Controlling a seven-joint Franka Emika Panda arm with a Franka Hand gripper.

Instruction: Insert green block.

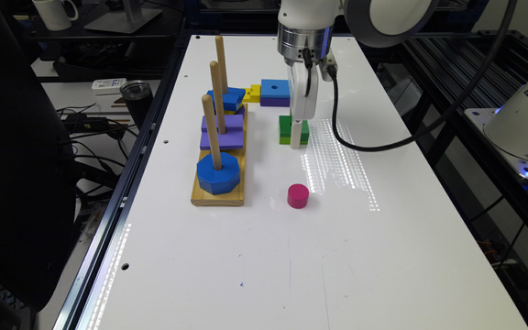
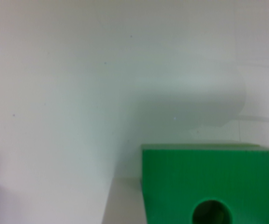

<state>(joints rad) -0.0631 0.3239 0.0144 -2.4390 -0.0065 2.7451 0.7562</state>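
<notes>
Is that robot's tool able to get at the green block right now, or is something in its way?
Probably yes. The tool is already down at the green block on the white table, and nothing sits between them. The blue-over-purple block behind stands apart.

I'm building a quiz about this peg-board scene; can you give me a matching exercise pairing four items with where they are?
Things:
1. green block
2. blue octagonal block
3. pink cylinder
4. blue-over-purple block

Places:
A. threaded on the nearest peg of the wooden base
B. alone on the white table, nearest the camera
C. directly under the gripper
D. beyond the green block, beside a yellow piece

Pairs: 1-C, 2-A, 3-B, 4-D
</notes>
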